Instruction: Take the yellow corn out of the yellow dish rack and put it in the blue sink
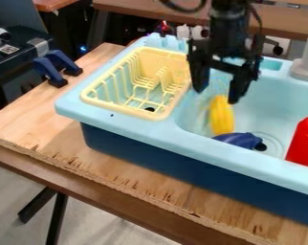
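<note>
The gripper hangs over the left part of the light blue sink, its two fingers spread apart with nothing between them. Just below the fingers, a yellow elongated object stands or leans in the basin. A dark blue object lies beside its lower end, near the drain. On the right of the basin is a red bottle-like object. The yellow dish rack sits on the left of the sink unit, to the left of the gripper.
Blue clamps hold at the wooden table's left edge. A grey faucet base rises at the sink's back right. The sink's raised front rim runs between basin and table.
</note>
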You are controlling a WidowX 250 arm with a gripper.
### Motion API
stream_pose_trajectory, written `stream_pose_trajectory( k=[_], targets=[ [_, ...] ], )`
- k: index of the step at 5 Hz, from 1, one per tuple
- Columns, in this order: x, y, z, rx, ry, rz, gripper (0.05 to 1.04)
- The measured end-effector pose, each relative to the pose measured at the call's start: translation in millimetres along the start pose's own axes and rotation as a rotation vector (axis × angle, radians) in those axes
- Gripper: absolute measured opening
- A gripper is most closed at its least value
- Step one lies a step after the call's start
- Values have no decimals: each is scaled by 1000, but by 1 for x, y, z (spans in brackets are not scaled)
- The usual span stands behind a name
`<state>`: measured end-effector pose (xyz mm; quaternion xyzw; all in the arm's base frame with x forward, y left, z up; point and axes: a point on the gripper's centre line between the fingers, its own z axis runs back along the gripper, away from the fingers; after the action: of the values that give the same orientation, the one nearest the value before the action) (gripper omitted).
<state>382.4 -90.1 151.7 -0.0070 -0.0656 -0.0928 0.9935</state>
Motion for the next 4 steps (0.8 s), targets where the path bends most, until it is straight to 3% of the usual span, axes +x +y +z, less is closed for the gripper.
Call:
stream_pose_trajectory(
  k=[1, 2, 3, 4],
  targets=[
    [-9, -6, 37, 71, -47, -41, 1001],
    [-21, -22, 55, 106, 4, -105, 1001],
    [-27, -32, 54, -3, 185, -248, 1001],
    [-27, -29, 50, -11, 213, -249, 1001]
  ],
)
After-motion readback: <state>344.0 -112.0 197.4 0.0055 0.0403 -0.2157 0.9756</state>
